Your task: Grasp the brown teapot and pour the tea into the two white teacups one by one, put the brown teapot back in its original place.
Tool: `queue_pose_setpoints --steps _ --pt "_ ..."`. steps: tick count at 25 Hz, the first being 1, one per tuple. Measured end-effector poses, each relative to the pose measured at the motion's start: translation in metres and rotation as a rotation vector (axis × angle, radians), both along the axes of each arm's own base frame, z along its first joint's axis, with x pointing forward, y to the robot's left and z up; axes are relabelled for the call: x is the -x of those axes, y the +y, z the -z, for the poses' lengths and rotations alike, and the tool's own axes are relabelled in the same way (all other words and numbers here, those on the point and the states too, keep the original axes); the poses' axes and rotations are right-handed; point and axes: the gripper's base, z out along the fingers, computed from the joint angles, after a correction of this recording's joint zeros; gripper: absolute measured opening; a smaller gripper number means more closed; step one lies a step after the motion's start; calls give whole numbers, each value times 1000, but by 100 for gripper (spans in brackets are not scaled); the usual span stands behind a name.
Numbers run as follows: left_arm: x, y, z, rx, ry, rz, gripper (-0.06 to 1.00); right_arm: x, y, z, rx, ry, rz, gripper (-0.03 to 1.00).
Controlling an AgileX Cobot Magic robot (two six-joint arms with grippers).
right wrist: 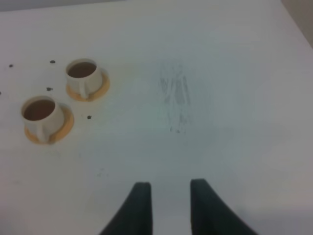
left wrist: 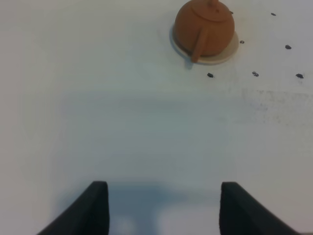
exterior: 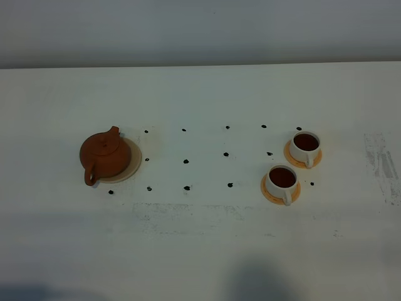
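The brown teapot stands upright on its cream coaster, the original place, at the table's left, handle toward the front. The two white teacups sit on orange saucers at the right, both holding dark tea; the right wrist view shows them too. My left gripper is open and empty, well short of the teapot. With only a narrow gap between its jaws, my right gripper holds nothing and stays apart from the cups. Neither arm shows in the exterior high view.
Black dot marks form a grid on the white table between teapot and cups. Grey scuff marks lie right of the cups. The table's back edge meets a grey wall.
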Motion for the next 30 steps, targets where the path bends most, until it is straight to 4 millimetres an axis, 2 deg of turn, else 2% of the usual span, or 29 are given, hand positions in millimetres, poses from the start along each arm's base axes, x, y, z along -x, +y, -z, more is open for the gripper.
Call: queue_pose_setpoints --steps 12,30 --pt "3 0 2 0 -10 97 48 0 0 0 0 0 0 22" --pt "3 0 2 0 -10 101 48 0 0 0 0 0 0 22"
